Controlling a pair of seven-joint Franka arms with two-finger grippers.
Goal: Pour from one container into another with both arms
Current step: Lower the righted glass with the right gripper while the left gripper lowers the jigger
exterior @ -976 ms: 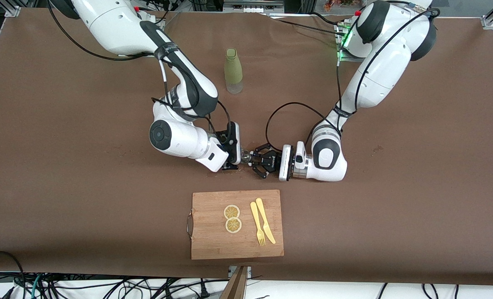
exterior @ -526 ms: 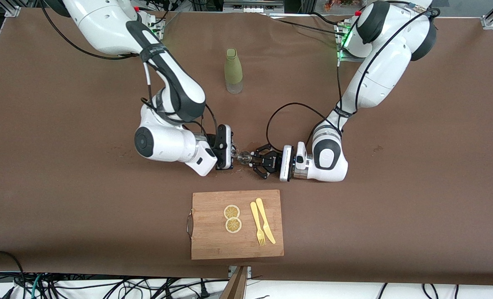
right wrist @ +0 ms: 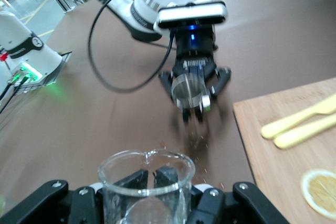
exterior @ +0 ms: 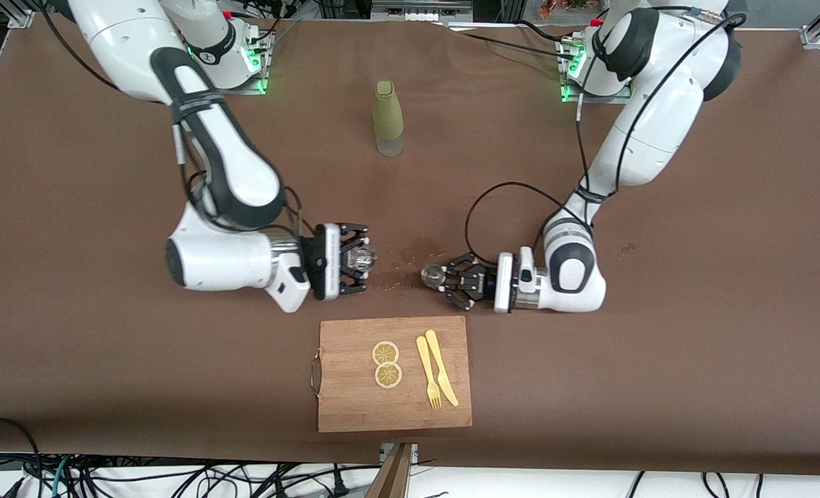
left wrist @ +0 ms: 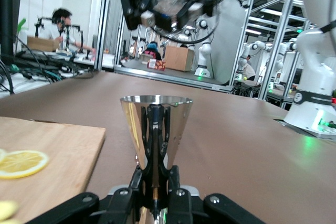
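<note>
Nearest the front camera, a wooden cutting board [exterior: 395, 374] is laid on the brown bench [exterior: 659, 360], with a metal handle at the edge toward the right arm's end. Two lemon slices [exterior: 386, 364] are set on it, one touching the other, and a yellow fork [exterior: 428, 372] and yellow knife [exterior: 442, 366] are laid side by side just beside them.

Farther from the camera than the board, the two arms are held low over the bench, their tools facing each other and well apart. The left tool [exterior: 444, 278] is closed around the narrow waist of a metal jigger [exterior: 431, 276]; in the left wrist view the jigger [left wrist: 156, 127] is seen upright with its polished cone opening upward. The right tool [exterior: 359, 259] is clamped on a clear glass beaker [exterior: 362, 259]; in the right wrist view the beaker's [right wrist: 146, 182] rim and spout are seen between the fingers. A patch of scattered specks or droplets [exterior: 410, 259] is spread on the bench between the two tools.

Farthest from the camera, between the two arm bases, a green bottle [exterior: 388, 117] with a clear bottom is stood upright.
</note>
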